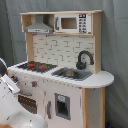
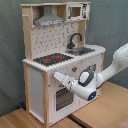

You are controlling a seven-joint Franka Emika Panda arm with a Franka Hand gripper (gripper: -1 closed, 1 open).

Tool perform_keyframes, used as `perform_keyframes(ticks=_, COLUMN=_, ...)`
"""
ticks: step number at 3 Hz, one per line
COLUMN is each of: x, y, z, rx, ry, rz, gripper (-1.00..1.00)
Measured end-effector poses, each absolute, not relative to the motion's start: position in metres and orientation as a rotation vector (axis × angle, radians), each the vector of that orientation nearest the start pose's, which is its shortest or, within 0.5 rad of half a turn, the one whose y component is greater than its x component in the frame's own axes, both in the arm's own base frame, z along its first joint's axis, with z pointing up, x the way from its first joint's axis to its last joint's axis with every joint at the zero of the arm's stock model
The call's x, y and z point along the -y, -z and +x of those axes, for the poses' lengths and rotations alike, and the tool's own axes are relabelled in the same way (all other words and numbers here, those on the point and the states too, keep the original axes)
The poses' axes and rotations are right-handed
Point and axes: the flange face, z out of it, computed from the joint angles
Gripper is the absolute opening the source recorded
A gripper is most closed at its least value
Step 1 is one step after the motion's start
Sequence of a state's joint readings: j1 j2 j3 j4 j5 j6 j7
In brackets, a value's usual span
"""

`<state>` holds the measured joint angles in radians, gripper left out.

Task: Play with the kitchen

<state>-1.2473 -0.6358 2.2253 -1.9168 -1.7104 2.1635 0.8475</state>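
The kitchen (image 1: 65, 70) (image 2: 62, 60) stands upright, pale wood with white panels: black-red stovetop left of the sink and black faucet, grey hood and microwave above, oven door shut.

soft, even light and blurry pictures

both exterior views are evenly lit and moderately bright, with no glare. the kitchen (image 1: 62, 70) casts only weak shadows under its hood and counter. all edges look soft and smeared. the grey curtain (image 2: 10, 55) behind is darker and flat.
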Motion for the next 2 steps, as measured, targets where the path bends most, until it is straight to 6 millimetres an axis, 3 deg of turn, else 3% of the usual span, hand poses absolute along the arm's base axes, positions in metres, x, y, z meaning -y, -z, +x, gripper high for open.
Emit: perform_keyframes(ticks=2, x=-0.5387, y=-0.3152, z=0.3453, rx=-1.261, ry=-1.026, rz=0.886, gripper=-1.0)
